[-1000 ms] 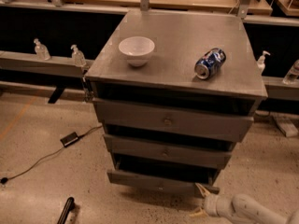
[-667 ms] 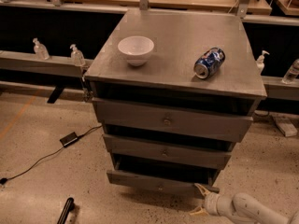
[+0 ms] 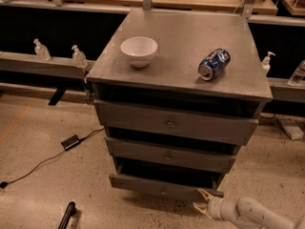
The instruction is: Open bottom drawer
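The grey cabinet point(image 3: 181, 42) has three drawers stacked in its front. The bottom drawer point(image 3: 143, 182) is the narrowest, with a small round knob point(image 3: 163, 192) at its centre. Its front stands out a little, and a dark gap shows above it. My gripper point(image 3: 201, 202) is low at the bottom right, just off the drawer's right corner and near the floor. Its two pale fingers point(image 3: 206, 194) are spread open with nothing between them. They point left toward the drawer front, and I cannot tell whether they touch it.
A white bowl point(image 3: 138, 50) and a blue can point(image 3: 214, 64) lying on its side rest on the cabinet top. A black power brick point(image 3: 70, 142) with its cable lies on the floor to the left. A dark bar point(image 3: 66, 215) is at the bottom left. Small bottles point(image 3: 78, 56) stand on the ledge behind.
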`<state>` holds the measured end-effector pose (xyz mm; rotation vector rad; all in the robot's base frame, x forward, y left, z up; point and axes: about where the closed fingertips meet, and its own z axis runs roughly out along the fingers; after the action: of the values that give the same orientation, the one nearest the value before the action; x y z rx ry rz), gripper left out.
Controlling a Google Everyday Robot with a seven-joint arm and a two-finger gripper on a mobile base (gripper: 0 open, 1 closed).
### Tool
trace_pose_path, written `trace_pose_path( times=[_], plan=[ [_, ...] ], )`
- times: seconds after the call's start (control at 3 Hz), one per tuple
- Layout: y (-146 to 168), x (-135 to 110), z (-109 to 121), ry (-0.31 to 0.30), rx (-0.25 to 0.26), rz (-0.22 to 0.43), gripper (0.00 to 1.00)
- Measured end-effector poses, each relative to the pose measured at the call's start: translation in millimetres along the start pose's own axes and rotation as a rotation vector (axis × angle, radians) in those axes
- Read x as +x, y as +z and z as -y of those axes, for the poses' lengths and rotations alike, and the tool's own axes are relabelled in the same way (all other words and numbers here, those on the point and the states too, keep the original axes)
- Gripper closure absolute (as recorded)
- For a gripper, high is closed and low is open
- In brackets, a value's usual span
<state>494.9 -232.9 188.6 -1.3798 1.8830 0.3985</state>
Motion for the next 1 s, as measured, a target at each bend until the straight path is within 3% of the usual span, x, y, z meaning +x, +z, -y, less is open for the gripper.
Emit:
trace_pose_path(
  times=[0.33,1.0],
  plan=[
    [-0.6,-0.6,0.1,0.0,0.0,0.0,0.98],
    [-1.3,-1.5,0.4,0.0,0.0,0.0,1.0]
  ],
)
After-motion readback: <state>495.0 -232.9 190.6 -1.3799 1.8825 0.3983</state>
